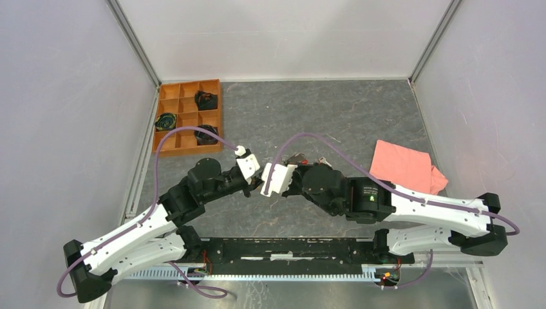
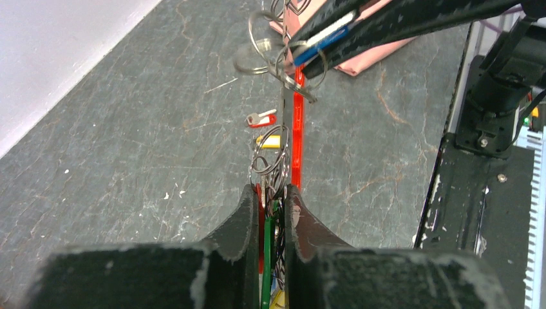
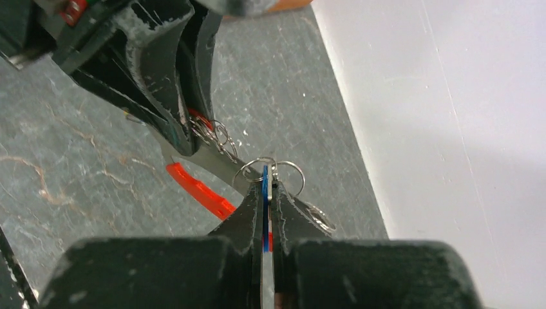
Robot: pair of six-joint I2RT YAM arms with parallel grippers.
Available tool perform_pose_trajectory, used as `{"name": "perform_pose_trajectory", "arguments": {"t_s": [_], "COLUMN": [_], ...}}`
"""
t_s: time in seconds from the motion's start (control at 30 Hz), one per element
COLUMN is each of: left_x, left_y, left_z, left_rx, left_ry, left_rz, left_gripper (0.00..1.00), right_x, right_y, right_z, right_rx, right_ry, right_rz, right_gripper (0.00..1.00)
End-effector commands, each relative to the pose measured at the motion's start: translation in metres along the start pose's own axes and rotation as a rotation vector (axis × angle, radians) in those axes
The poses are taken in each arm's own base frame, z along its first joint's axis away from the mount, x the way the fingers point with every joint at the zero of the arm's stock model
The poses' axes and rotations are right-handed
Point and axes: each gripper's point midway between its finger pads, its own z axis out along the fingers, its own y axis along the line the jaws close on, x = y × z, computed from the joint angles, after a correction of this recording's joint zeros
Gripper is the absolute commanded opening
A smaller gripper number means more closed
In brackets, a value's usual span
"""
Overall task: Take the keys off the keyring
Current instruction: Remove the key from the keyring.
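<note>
My two grippers meet above the table's middle, the left gripper (image 1: 256, 183) facing the right gripper (image 1: 275, 182). In the left wrist view the left gripper (image 2: 269, 193) is shut on a bunch of the keyring's thin rings (image 2: 269, 161), with a green key (image 2: 267, 244) between its pads. The red strap (image 2: 297, 135) runs from there up to the right gripper's fingers (image 2: 386, 22). In the right wrist view the right gripper (image 3: 266, 187) is shut on a blue key (image 3: 264, 183) that hangs on rings (image 3: 257, 168) beside the strap (image 3: 199, 190). A red key (image 2: 261, 118) and a yellow key (image 2: 270, 140) show below the bunch.
An orange compartment tray (image 1: 187, 116) with dark items stands at the back left. A pink cloth (image 1: 405, 168) lies at the right, also in the left wrist view (image 2: 373, 55). Small metal pieces (image 1: 299, 157) hang over the grey table just behind the grippers.
</note>
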Motion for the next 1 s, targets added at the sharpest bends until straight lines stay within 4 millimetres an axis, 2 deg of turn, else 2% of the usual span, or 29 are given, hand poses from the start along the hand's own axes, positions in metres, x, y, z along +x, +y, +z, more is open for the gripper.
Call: {"name": "perform_pose_trajectory", "arguments": {"t_s": [0.0, 0.07, 0.13, 0.2, 0.3, 0.37, 0.43, 0.5, 0.53, 0.6, 0.73, 0.8, 0.9, 0.97], "left_x": [-0.027, -0.024, -0.023, -0.024, -0.029, -0.032, -0.034, -0.033, -0.033, -0.037, -0.047, -0.046, -0.02, -0.002], "left_y": [-0.004, -0.01, -0.01, -0.003, 0.009, 0.009, 0.001, 0.001, 0.004, 0.015, 0.023, 0.019, -0.009, -0.031], "left_z": [-0.006, -0.006, -0.007, -0.008, -0.009, -0.01, -0.011, -0.01, -0.01, -0.01, -0.013, -0.012, -0.006, -0.004], "left_rx": [0.056, 0.093, 0.096, 0.057, -0.013, -0.016, 0.031, 0.033, 0.013, -0.045, -0.098, -0.071, 0.099, 0.226], "left_ry": [-0.055, -0.036, -0.027, -0.021, -0.02, -0.026, -0.025, -0.013, -0.006, 0.001, -0.016, 0.003, 0.121, 0.189], "left_rz": [0.1, 0.114, 0.118, 0.108, 0.084, 0.073, 0.076, 0.075, 0.068, 0.052, 0.011, 0.002, -0.012, -0.044], "left_gripper": [0.02, 0.02, 0.02, 0.02, 0.02, 0.02, 0.02, 0.02, 0.02, 0.02, 0.02, 0.02, 0.02, 0.02], "right_x": [-0.011, -0.018, -0.023, -0.021, -0.014, -0.008, -0.005, -0.008, -0.013, -0.018, 0.012, 0.015, 0.022, 0.023], "right_y": [-0.026, -0.048, -0.058, -0.051, -0.03, -0.023, -0.03, -0.041, -0.036, -0.01, 0.028, 0.034, 0.001, -0.011], "right_z": [-0.012, -0.022, -0.027, -0.026, -0.019, -0.017, -0.019, -0.023, -0.023, -0.017, -0.001, -0.001, -0.007, -0.009], "right_rx": [0.065, 0.135, 0.158, 0.121, 0.042, 0.021, 0.054, 0.093, 0.061, -0.053, -0.146, -0.157, -0.009, 0.027], "right_ry": [0.021, 0.007, -0.005, 0.003, 0.019, 0.029, 0.05, 0.055, 0.027, -0.025, 0.056, 0.028, 0.039, 0.032], "right_rz": [-0.01, 0.019, 0.034, 0.016, 0.002, -0.001, -0.007, 0.0, 0.006, 0.013, -0.022, -0.008, 0.006, 0.015], "right_gripper": [0.0, 0.0, 0.0, 0.0, 0.0, 0.0, 0.0, 0.0, 0.0, 0.0, 0.0, 0.0, 0.0, 0.0]}}
